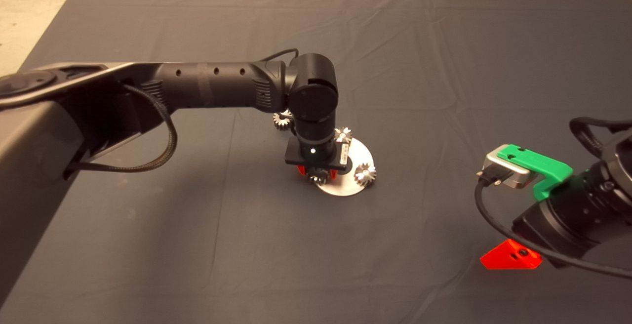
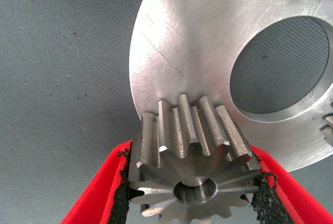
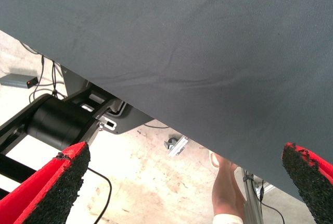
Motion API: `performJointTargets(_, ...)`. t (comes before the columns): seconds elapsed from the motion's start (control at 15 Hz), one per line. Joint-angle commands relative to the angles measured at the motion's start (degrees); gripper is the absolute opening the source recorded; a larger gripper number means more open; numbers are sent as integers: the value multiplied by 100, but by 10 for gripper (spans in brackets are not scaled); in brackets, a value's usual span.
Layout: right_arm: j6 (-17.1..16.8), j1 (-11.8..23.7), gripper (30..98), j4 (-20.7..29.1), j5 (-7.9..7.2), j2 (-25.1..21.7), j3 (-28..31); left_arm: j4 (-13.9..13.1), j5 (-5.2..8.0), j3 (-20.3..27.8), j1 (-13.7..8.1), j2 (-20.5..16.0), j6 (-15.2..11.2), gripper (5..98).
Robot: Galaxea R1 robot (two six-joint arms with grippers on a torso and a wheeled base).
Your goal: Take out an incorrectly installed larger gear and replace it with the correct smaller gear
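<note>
The left hand [image 2: 192, 193] grips a gear [image 2: 190, 156] between its pads, at the near edge of the round metal plate [image 1: 356, 158]. Across the plate stands another gear [image 1: 365, 174]; a third [image 1: 282, 119] lies behind the plate on the worktop [image 1: 444, 67]. The right hand [image 3: 182, 182] waits open, well right of the plate.

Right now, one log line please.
left gripper: shut on smaller gear, at metal disc edge | right gripper: open, parked lower right
</note>
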Motion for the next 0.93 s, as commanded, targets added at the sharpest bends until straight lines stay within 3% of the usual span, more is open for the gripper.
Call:
performJointTargets(0.0, 6, 66, 977, 194, 9, -4, 22, -13, 22, 10, -59, -6, 13, 510)
performJointTargets(0.87, 14, 65, 977, 194, 35, 14, 18, -22, 57, 142, -67, -120, 2, 452)
